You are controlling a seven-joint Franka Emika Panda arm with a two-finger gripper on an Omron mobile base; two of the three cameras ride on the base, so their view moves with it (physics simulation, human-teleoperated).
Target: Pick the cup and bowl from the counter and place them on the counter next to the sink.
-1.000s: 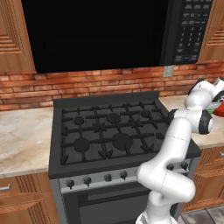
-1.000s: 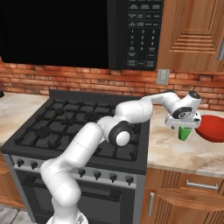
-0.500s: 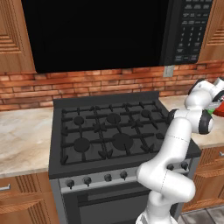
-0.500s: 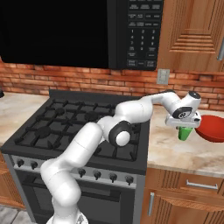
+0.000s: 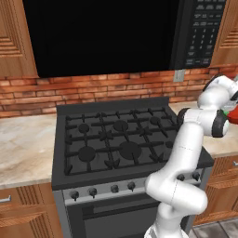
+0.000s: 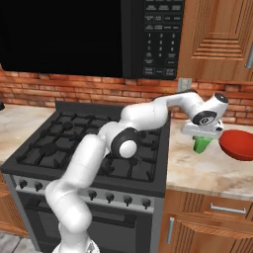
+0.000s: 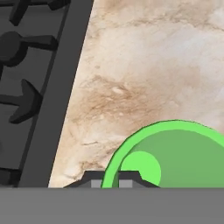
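The small green cup (image 6: pixel 201 145) hangs tilted from my gripper a little above the beige counter (image 6: pixel 197 170) just right of the stove, with the wide red bowl (image 6: pixel 240 146) beside it on its right. My gripper (image 6: pixel 202 135) points down onto the cup. In the hand view the cup (image 7: pixel 175 157) shows from above, and its near rim runs between the two fingertips (image 7: pixel 94 178), so the gripper (image 7: pixel 112 179) is shut on the cup's rim. A sliver of the red bowl (image 5: pixel 234 114) shows behind the arm in the left base view. The sink is out of view.
The black gas stove (image 6: pixel 89 143) with raised grates borders the counter on the left, and its edge (image 7: pixel 57 96) lies close to the cup. A microwave (image 6: pixel 158 34) hangs above, in front of a brick back wall (image 6: pixel 74 89). More counter (image 5: pixel 23 144) lies left of the stove.
The jaws have shut on the cup's rim. The arm has risen a little and lifted the cup, which has tilted; the bowl has hardly moved.
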